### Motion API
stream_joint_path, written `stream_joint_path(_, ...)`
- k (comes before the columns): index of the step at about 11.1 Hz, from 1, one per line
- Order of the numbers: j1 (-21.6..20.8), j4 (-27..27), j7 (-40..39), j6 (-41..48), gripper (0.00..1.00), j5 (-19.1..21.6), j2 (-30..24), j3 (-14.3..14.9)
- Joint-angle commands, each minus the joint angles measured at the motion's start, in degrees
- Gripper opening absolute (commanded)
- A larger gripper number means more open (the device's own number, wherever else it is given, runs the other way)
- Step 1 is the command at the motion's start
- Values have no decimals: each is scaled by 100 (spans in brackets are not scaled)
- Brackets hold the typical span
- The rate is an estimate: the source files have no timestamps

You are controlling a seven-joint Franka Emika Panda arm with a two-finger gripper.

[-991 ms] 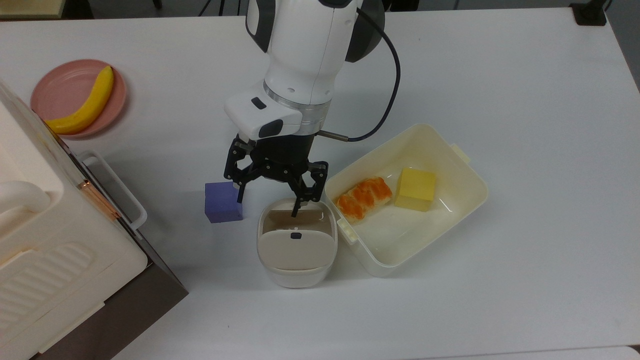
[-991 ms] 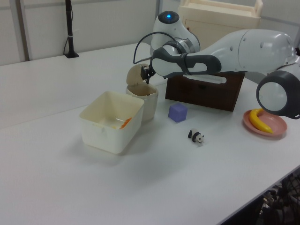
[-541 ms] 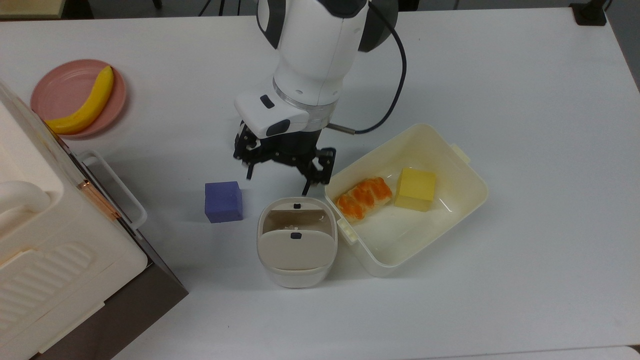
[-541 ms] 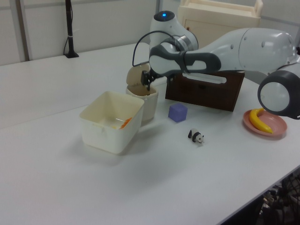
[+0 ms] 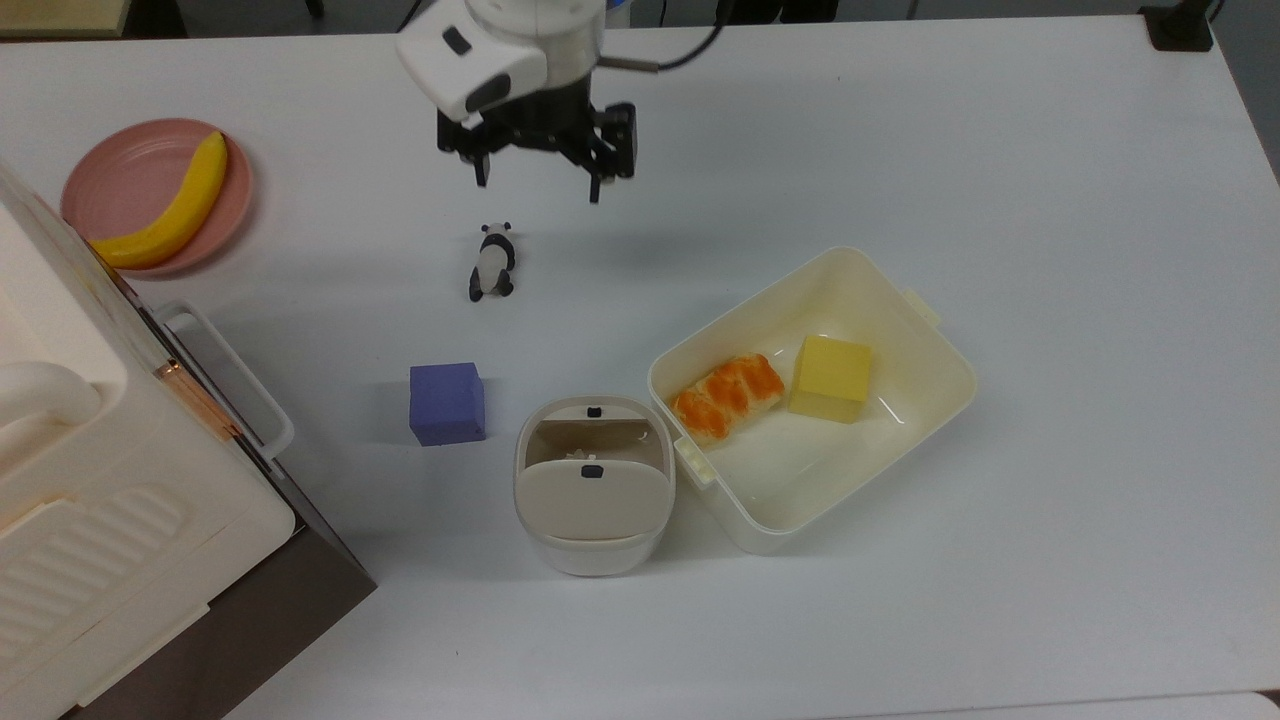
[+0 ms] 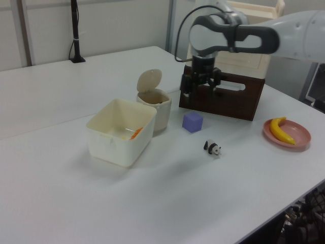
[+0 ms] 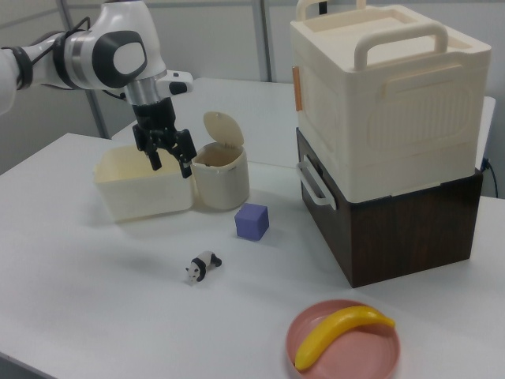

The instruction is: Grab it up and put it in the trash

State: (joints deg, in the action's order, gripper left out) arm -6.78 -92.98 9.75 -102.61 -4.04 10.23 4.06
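White table point(image 5: 1000, 150), bin point(image 5: 594, 505) lid up; wad point(image 5: 583, 458) inside, orientation unclear.

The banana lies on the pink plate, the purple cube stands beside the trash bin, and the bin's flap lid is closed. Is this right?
Not quite. The flap lid of the trash bin stands open, tipped up, as the right view shows. The banana does lie on the pink plate, and the purple cube stands beside the bin.

In the top view, the gripper point(image 5: 535, 180) is seen with its fingers spread and nothing between them. The panda figurine point(image 5: 492, 262) lies just below it on the table point(image 5: 1050, 200). Well below stands the trash point(image 5: 593, 485), lid up, a white scrap point(image 5: 577, 457) inside.
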Motion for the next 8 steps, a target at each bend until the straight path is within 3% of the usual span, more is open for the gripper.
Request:
stream_joint_path(1, 221, -494, -280, -66, 100, 306, -504, 69)
stream_joint_path(8, 204, -335, -201, 513, 100, 352, -478, 51)
